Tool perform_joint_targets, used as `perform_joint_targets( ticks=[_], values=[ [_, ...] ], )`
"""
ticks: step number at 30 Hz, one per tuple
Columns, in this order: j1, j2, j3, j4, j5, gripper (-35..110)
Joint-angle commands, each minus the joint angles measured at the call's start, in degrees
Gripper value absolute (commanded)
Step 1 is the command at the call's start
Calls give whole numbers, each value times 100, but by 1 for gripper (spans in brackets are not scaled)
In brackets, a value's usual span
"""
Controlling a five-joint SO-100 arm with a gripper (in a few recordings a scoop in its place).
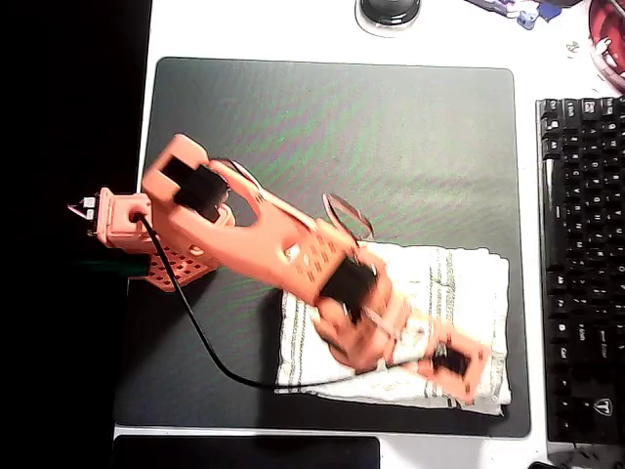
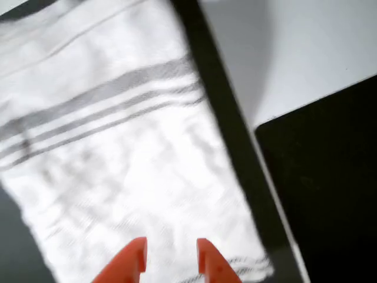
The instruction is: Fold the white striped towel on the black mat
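The white striped towel (image 1: 459, 283) lies flat on the lower right part of the black mat (image 1: 342, 147), its grey stripes running near the right edge. My orange arm reaches across it from the left, and my gripper (image 1: 459, 369) hovers over the towel's lower right area, blurred. In the wrist view the towel (image 2: 118, 165) spreads under my gripper (image 2: 171, 259). The two orange fingertips (image 2: 138, 259) stand apart with nothing between them. A strip of the mat (image 2: 224, 118) runs beside the towel's edge.
A black keyboard (image 1: 581, 264) lies right of the mat. A round black object (image 1: 389, 10) and a red bowl (image 1: 605, 39) sit at the back. The arm's black cable (image 1: 195, 322) trails over the mat's left side. A dark flat object (image 2: 324, 188) lies past the mat's edge.
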Motion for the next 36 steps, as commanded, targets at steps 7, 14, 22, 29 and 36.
perform_joint_targets(
  ticks=[7, 14, 22, 29, 36],
  values=[
    [-1556, 2549, 2382, -132, 545, 10],
    [-2646, 5423, 5423, -800, 703, 5],
    [-3023, 8016, 7840, -940, 870, 0],
    [-3234, 9475, 9229, -1310, 1037, 0],
    [-3146, 9896, 9949, -1274, 984, 0]
  ],
)
